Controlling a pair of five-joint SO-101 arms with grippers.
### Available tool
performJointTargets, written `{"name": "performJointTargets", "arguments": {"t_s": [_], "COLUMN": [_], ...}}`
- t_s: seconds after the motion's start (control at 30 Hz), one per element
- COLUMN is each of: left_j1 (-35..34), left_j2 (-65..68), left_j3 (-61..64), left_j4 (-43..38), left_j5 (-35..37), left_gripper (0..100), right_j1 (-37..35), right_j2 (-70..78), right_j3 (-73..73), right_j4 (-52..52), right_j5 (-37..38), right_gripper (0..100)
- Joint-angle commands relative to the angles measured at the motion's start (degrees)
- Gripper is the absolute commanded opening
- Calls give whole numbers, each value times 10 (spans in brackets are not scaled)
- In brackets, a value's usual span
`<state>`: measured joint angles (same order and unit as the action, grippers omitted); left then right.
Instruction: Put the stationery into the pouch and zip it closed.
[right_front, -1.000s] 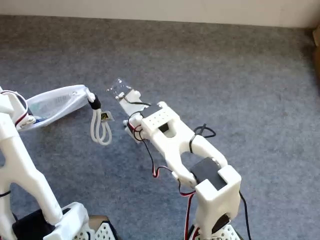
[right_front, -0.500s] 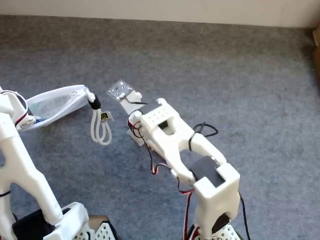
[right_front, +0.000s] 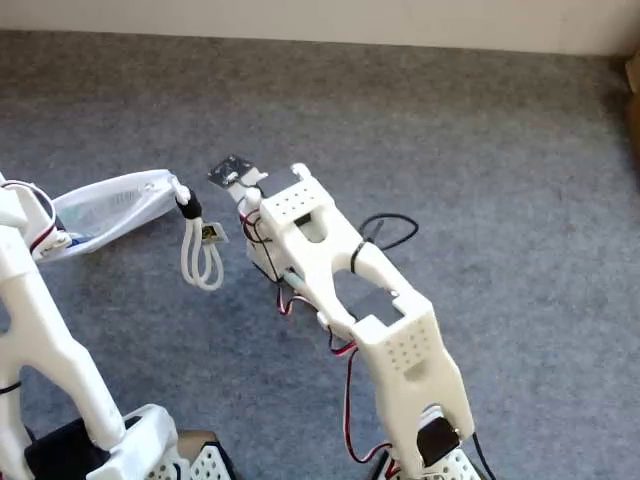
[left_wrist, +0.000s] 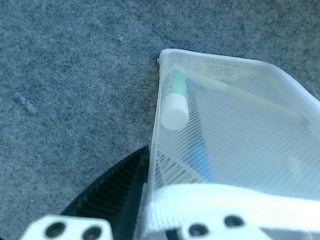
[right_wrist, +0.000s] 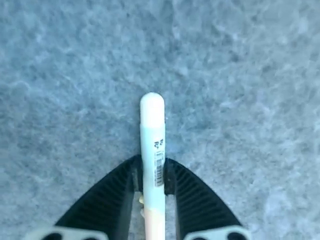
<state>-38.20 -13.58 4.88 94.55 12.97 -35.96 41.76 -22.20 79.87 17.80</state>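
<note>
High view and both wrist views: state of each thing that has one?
left claw: shut on one end of the mesh pouch.
right claw: shut on the white pen.
mesh pouch: stationery inside, zip state unclear.
white pen: outside the mesh pouch.

grey, felt-like counter (right_front: 500, 150), nap coarse and mottled up close. pale strip of wall (right_front: 400, 20) runs along the far edge. brown object (right_front: 634, 100) just shows at the right edge, partly cut off, kind unclear. one small pale fleck of lint (left_wrist: 25, 103) lies on the felt.
</note>
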Motion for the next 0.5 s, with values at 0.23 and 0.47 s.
{"name": "performJointTargets", "arguments": {"t_s": [0.23, 0.47], "left_j1": [-20, -20], "left_j2": [12, 12], "left_j3": [25, 25], "left_j4": [-1, 0], "left_j5": [4, 4], "left_gripper": [8, 8], "right_j1": [15, 48], "right_j2": [9, -74], "right_j3": [-22, -22], "right_j4": [59, 106], "right_j5": [3, 3], "right_gripper": [13, 13]}}
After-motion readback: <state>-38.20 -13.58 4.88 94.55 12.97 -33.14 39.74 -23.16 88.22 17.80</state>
